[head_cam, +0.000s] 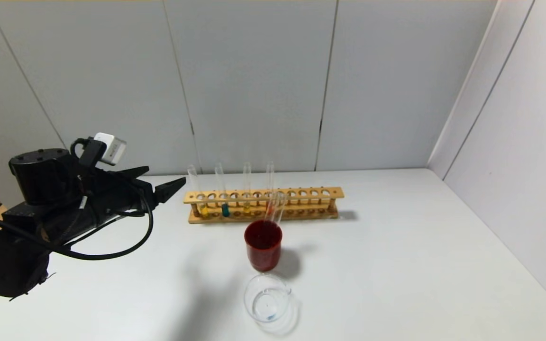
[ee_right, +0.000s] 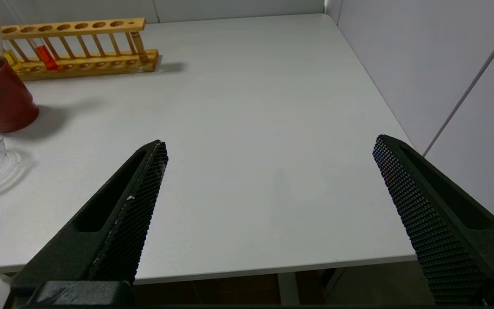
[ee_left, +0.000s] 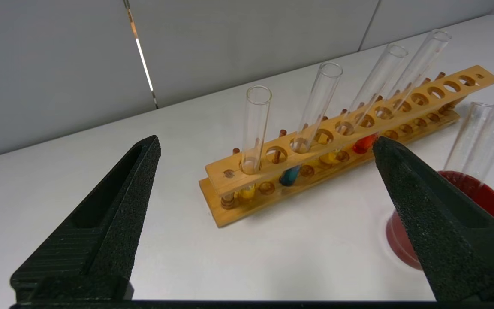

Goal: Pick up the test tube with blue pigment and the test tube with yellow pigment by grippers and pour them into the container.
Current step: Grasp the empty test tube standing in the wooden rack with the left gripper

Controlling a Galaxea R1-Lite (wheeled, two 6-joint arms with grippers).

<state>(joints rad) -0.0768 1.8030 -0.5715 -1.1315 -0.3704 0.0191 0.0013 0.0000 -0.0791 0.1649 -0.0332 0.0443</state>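
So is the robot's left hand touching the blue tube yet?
Apart. In the left wrist view, the open left gripper hangs short of the rack, and the test tube with blue pigment stands untouched.

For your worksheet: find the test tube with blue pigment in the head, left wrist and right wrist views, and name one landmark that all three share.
Head view: the test tube with blue pigment stands second from the left end of the wooden rack.
Left wrist view: it stands in the rack between the open jaws of the left gripper, second from the nearer end.
Right wrist view: not clearly visible.
Shared landmark: the red cup.
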